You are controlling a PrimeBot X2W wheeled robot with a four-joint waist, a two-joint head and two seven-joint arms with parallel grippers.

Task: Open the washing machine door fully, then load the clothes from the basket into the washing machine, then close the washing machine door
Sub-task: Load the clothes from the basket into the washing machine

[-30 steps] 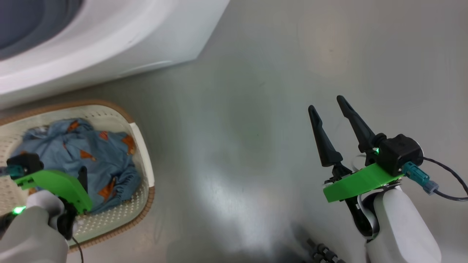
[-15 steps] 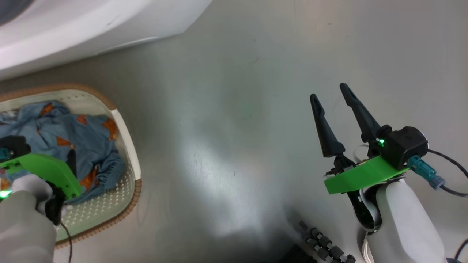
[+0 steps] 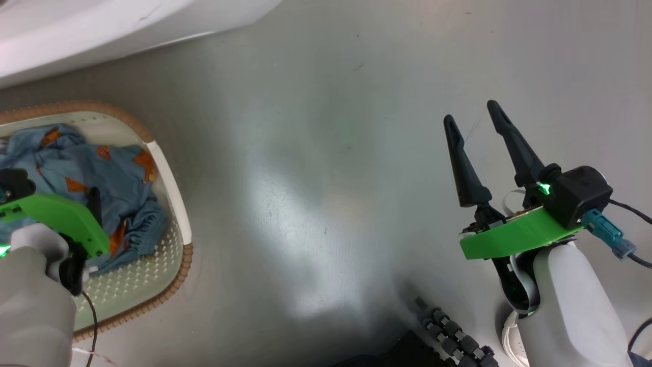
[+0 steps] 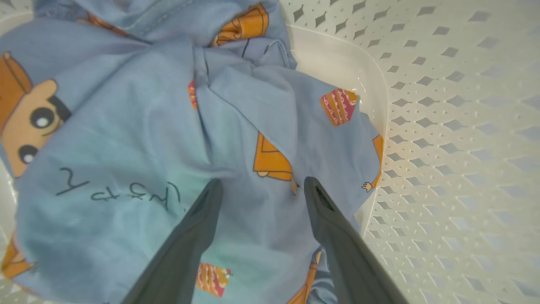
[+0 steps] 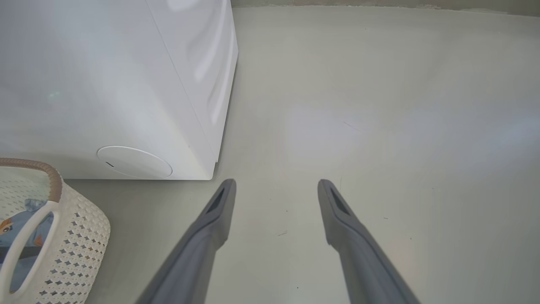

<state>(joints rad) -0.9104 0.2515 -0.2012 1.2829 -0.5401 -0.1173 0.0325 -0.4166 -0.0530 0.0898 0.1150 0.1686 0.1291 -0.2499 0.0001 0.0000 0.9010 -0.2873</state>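
Laundry pickup: the left gripper [image 4: 262, 183] hangs spread wide inside the basket [image 4: 443, 126], holding nothing. Its fingertips are at or just above the crumpled clothes [image 4: 139, 126]; whether they touch cannot be told. The blue printed fabric lies heaped directly ahead of and beneath the fingers and spreads away to their left. The basket's bare perforated wall rises close on their right.

The right gripper [image 3: 470, 113], likewise open and empty, hovers over bare floor [image 3: 316, 153], well apart from the basket. The washer [image 5: 105, 84] stands ahead of it and to its left.

The clothes look thin, soft and light. They should bunch readily between the fingers, hang limp once lifted, and suffer nothing from a firm squeeze. A flat stretch of cloth would likely slide out from under the tips. The better hold is the raised fold running up from between the fingertips, pinched deep so that several layers come along. Trailing ends may snag the basket rim, and so light a basket could shift with the pull.
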